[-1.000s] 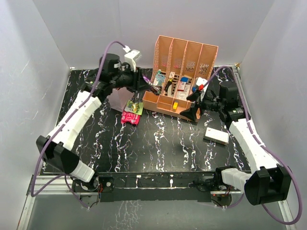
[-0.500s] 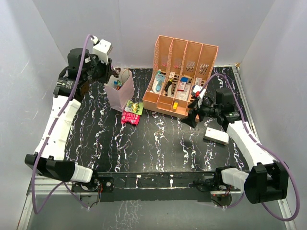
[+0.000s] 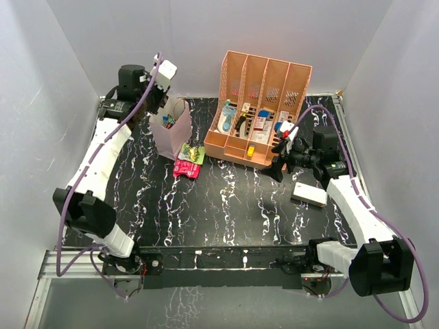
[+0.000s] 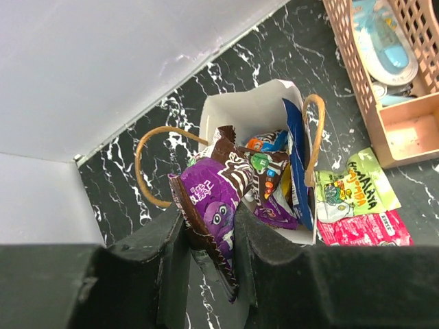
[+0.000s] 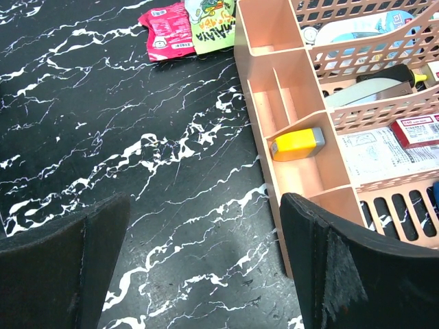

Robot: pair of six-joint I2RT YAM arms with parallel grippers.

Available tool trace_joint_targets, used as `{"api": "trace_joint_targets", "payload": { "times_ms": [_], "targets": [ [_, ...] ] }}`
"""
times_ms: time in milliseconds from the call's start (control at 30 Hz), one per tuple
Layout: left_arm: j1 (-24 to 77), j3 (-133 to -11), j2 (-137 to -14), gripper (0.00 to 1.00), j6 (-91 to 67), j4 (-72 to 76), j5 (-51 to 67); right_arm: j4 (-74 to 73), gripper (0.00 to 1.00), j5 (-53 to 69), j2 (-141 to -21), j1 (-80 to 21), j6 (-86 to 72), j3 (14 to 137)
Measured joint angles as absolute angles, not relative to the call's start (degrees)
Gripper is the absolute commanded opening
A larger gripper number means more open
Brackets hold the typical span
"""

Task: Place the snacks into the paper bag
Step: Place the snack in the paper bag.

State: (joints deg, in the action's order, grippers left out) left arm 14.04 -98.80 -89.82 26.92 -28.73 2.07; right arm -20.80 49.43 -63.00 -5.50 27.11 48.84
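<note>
At the far left of the table, above the paper bag point(image 3: 175, 137), the left gripper point(image 4: 209, 236) is pinching a purple wrapper point(image 4: 214, 205) by one end, over the bag's open mouth, where other snacks are already sitting. The wrapper is looking light, crinkly and slick, so a grip across a flat sealed edge is probably serving best. Just right of the bag, a green packet point(image 4: 353, 188) and a pink packet point(image 4: 363, 229) are lying flat, touching each other; both are likely thin and floppy, best taken at an edge. Further right, by the peach rack point(image 3: 264, 103), the right gripper point(image 5: 199, 260) is hovering with fingers spread wide, holding nothing.
</note>
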Motion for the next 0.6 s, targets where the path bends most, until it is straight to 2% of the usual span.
{"api": "trace_joint_targets", "payload": {
  "times_ms": [600],
  "targets": [
    [14.0, -103.5, -101.4, 0.07, 27.2, -28.6, 5.1, -21.0, 0.96, 49.4, -63.0, -5.4, 28.2, 47.9]
  ]
}}
